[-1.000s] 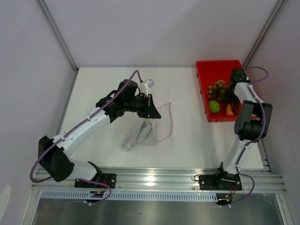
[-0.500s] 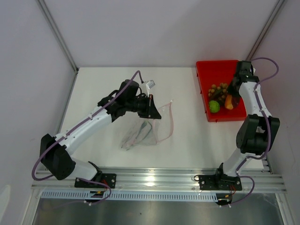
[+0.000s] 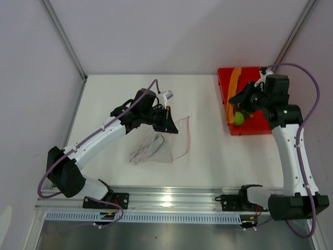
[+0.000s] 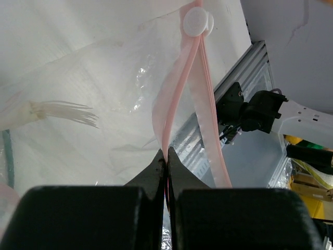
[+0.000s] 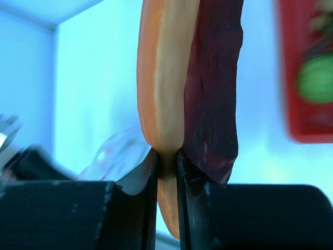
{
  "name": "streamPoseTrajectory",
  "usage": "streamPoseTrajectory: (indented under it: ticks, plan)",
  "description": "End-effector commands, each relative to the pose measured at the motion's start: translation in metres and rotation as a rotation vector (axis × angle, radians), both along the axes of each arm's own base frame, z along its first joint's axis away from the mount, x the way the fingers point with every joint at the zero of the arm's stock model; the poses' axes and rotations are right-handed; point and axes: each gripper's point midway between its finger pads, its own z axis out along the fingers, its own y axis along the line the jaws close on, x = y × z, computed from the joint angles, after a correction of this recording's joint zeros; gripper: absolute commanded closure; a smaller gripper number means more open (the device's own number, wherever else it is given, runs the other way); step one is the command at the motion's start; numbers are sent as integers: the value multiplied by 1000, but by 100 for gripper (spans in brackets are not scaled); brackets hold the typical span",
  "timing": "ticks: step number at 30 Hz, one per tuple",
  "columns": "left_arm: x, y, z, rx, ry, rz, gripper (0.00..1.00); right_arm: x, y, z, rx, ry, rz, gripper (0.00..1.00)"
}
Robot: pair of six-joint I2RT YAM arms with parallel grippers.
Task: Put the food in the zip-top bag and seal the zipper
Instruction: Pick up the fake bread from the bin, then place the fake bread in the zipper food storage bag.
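The dark purplish-red long piece (image 5: 213, 78), orange on one face, is clamped between the closed fingers of the right gripper (image 5: 166, 159) and held above the left side of the red tray (image 3: 248, 77). Mid-table, well left of the tray, the zipper (image 4: 174, 99) of the zip-top bag (image 3: 153, 148) is pinched by the left gripper (image 4: 166, 159).

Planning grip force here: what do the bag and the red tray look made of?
The bag: thin clear plastic film, glossy; it wrinkles and is see-through. The red tray: probably rigid moulded plastic, smooth, with even colour and a raised rim.
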Motion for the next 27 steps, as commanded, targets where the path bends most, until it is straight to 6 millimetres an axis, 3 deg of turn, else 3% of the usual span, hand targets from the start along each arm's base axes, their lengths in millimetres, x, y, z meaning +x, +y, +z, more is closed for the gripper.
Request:
streamPoseTrajectory:
  ticks: [1, 7, 13, 19, 27]
  plan:
    - [13, 3, 34, -30, -116, 27, 99, -43, 62, 5, 222, 72, 228, 100]
    - [22, 9, 32, -1, -162, 70, 99, -113, 125, 34, 441, 115, 480, 100]
    - [26, 15, 37, 7, -215, 90, 99, -168, 158, 60, 616, 165, 654, 100]
    - [29, 23, 44, 26, -263, 105, 99, -203, 158, 60, 646, 266, 677, 100]
    - [33, 39, 52, 40, -337, 171, 99, -232, 155, 55, 716, 429, 671, 100]
